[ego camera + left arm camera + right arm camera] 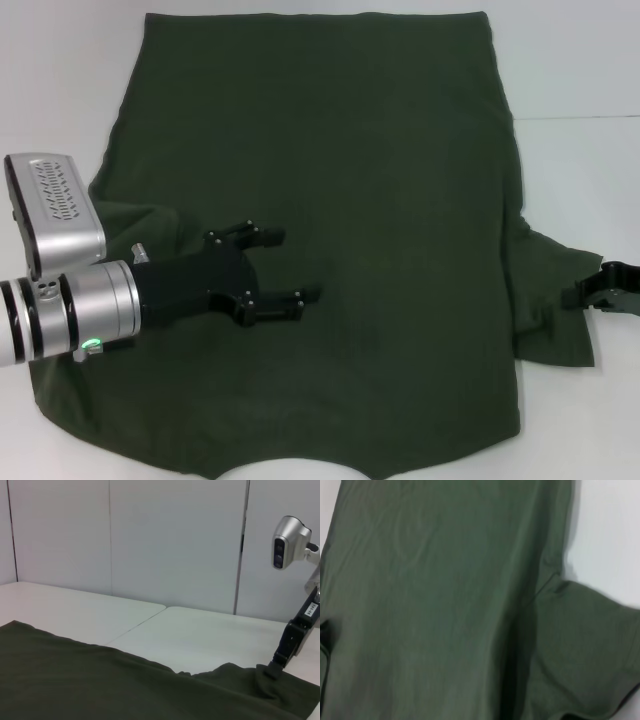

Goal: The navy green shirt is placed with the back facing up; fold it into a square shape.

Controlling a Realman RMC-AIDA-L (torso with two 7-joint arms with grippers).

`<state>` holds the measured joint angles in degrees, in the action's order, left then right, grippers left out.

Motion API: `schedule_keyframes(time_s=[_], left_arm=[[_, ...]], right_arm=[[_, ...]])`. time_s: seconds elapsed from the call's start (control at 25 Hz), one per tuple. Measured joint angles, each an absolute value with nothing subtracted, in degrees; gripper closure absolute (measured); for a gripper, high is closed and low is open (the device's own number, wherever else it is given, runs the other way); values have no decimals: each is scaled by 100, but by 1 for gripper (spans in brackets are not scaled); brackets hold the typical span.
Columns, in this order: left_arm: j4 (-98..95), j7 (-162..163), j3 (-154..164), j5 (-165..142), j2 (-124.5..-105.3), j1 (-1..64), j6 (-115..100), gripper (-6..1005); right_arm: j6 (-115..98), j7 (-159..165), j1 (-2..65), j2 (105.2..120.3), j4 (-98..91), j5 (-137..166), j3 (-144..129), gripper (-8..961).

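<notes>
The navy green shirt (330,200) is lying flat on the white table (570,70), plain side up, with the collar edge nearest the robot and the hem at the far side. It is spreading under and all around the left gripper (285,270), which is hovering over the near left part of the cloth, close beside the left sleeve (135,225). The two black fingers (250,235) of this gripper are standing apart, pointing toward the middle of the shirt, and they are holding nothing between them.

The right gripper (590,295) is sitting at the outer edge of the right sleeve (550,300), well apart from the left one, with the right part of the shirt lying between the two. In the left wrist view its dark tip (274,670) is touching the raised sleeve cloth (235,675), and its fingers are closed on it.

A small white label (311,610) is showing on the right arm in the left wrist view; its writing is too small to read. No lettering is showing on the shirt itself.

Beyond the table, pale wall panels (175,540) are standing at the back.
</notes>
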<state>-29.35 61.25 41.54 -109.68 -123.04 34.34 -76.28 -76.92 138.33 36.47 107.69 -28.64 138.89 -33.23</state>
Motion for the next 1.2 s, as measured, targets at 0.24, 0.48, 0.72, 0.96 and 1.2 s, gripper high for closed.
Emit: schedule_keyframes(time_s=[0.24,0.48,0.72,0.96,1.2], left_arm=[[-2936,6126,4157,-10968,-12305,3436,-7628,94],[-2936,6126,4158,-10968,-12304,3430,-7629,94],[-2936,6137,4157,-10968,-12304,3419,-7629,94],[-2935,6173,4157,-10968,-12303,3409,-7629,95],[-2977,6264,4157,-10968,-12279,3410,-7660,95]], right_arm=[[-7716,13779,3669,10732,-2871,13884,-3322,925],[-7913,13702,3668,10566,-2887,13863,-3317,934],[-8178,13669,3641,10464,-3200,13882,-3299,933],[-8402,13626,3651,10408,-3347,13954,-3322,932],[-8658,13613,3673,10378,-3598,14229,-3314,931]])
